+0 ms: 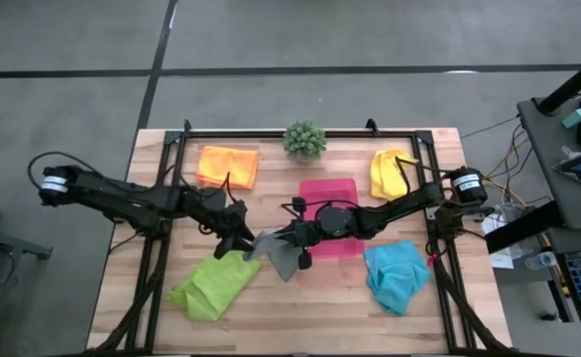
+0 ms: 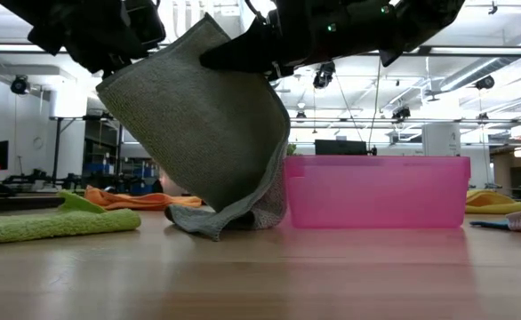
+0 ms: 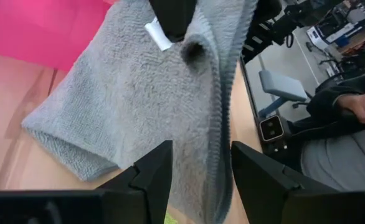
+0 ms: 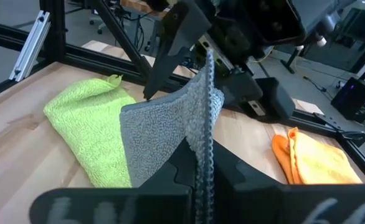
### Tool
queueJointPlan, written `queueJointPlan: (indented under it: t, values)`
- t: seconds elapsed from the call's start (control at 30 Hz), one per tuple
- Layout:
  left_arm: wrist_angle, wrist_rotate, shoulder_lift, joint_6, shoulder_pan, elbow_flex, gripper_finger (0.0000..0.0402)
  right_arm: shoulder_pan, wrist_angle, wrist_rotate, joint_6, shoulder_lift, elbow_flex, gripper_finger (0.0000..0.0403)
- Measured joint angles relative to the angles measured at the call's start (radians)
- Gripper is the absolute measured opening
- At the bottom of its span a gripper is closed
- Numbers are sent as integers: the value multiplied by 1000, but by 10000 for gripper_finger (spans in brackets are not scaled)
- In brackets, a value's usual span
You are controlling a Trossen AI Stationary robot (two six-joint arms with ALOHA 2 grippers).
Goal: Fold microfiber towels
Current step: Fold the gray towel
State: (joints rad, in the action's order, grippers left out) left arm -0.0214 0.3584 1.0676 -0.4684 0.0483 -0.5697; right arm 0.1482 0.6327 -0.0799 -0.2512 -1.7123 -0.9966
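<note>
My right claw (image 4: 202, 163) is clamped on the soft grey microfiber towel (image 2: 203, 124); left claw (image 3: 195, 177) sits apart around its hem (floppy, light). I'd pinch the corner at 9 o'clock.

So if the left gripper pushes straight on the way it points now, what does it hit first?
Most likely the soft grey microfiber towel hanging directly ahead of the open left gripper, held up by the shut right gripper; depth is unclear.
</note>
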Motion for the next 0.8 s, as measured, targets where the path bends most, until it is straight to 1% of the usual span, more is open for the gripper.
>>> queueJointPlan:
  t: [0.1,0.17,0.23,0.33,0.4,0.53,0.63,0.8]
  values:
    - [0,-12,25,0,0,0,136,0,0,0,5,0,0,9]
    - [-3,-30,36,1,0,0,117,0,0,0,5,0,0,9]
    - [0,-39,45,3,0,0,88,0,0,0,5,0,0,9]
    - [-2,-50,48,3,1,0,29,0,0,0,8,-1,0,12]
    - [-4,-61,43,3,0,0,9,0,0,0,18,-1,0,21]
    - [-6,-88,21,3,0,0,1,0,0,-1,30,-1,-6,53]
    - [-11,-105,-6,4,0,0,1,0,0,-1,10,1,-7,75]
    - [-37,-140,-58,3,0,2,0,0,7,-5,6,2,-7,88]
